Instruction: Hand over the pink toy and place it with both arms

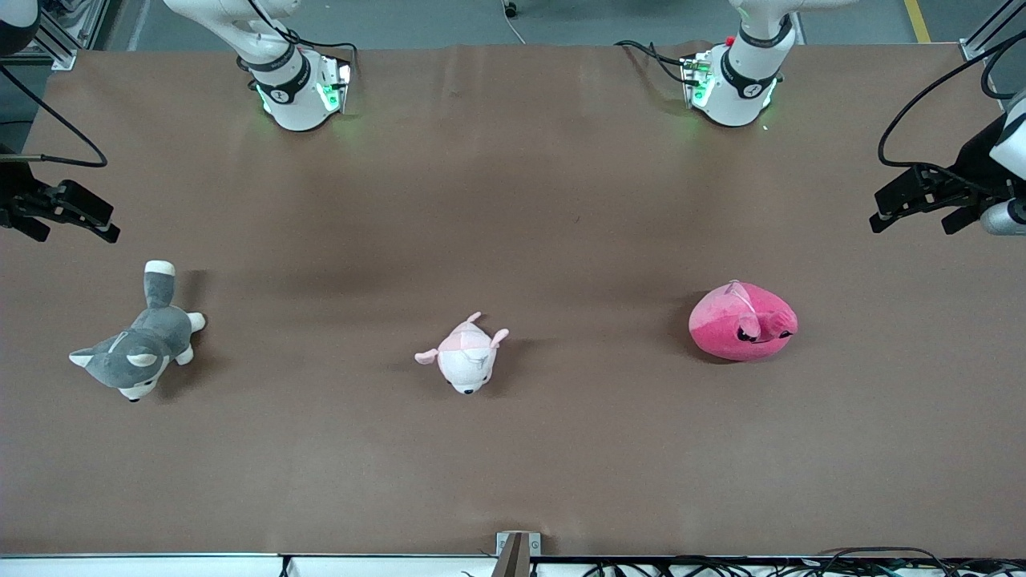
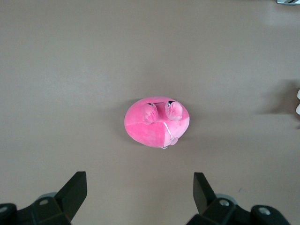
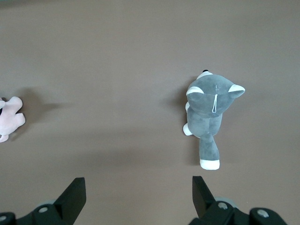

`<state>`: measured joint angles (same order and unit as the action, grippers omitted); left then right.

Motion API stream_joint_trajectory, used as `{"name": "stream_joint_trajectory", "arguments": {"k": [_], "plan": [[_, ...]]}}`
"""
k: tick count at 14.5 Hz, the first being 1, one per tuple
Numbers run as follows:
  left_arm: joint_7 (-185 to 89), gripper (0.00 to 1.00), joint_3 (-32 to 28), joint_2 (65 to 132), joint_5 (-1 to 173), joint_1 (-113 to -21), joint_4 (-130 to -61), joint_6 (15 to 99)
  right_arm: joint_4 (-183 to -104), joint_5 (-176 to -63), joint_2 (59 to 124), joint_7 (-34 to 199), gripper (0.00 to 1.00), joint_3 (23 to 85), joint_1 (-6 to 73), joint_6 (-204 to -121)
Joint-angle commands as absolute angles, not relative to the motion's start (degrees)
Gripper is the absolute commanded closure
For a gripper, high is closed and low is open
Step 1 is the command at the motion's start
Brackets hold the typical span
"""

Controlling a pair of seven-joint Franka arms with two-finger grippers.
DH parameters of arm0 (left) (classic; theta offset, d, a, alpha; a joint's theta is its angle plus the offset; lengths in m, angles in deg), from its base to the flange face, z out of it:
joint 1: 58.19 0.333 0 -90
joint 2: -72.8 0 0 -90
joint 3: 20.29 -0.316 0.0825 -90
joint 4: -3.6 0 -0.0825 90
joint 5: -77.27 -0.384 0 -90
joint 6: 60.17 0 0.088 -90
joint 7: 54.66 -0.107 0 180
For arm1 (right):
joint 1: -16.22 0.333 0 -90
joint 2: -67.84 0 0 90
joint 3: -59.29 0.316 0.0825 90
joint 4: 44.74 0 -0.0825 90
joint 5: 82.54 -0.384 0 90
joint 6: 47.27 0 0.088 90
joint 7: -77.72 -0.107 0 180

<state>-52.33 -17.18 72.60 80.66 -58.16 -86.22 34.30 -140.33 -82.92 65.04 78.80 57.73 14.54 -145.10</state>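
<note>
Three plush toys on the table (image 1: 513,200): pink toy (image 1: 742,321), pale plush (image 1: 467,359), husky (image 1: 138,349). Pink toy lies toward the left arm's end, at 3 o'clock from the pale plush, long axis along the toy row, face pointing 4 o'clock. Two grippers: left gripper (image 1: 922,204) and right gripper (image 1: 68,216) both wide apart, empty, waiting above the table ends.

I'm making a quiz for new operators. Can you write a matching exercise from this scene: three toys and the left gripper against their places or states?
Things:
1. pink toy
2. husky plush
3. pale pink plush
4. left gripper

Places or states:
A. toward the right arm's end of the table
B. open, up in the air
C. between the other two toys
D. toward the left arm's end of the table

Pairs: 1-D, 2-A, 3-C, 4-B
</note>
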Motion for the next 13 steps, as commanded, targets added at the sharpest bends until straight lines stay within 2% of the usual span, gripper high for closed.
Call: {"name": "stream_joint_trajectory", "arguments": {"k": [1, 8, 13], "plan": [[-53.0, 0.0, -17.4, 72.7, 80.2, -58.2, -85.4, 33.6, -142.6, -82.3, 63.3, 79.1, 0.0, 58.2, 14.2, -145.4], [-52.5, 0.0, -17.5, 73.0, 80.2, -58.0, -85.5, 33.5, -142.6, -82.3, 63.4, 79.3, 0.0, 58.2, 14.3, -144.6], [-52.4, 0.0, -17.6, 76.7, 80.4, -57.1, -85.6, 33.3, -142.6, -82.2, 63.7, 79.4, 0.0, 58.2, 14.3, -142.5]]}}
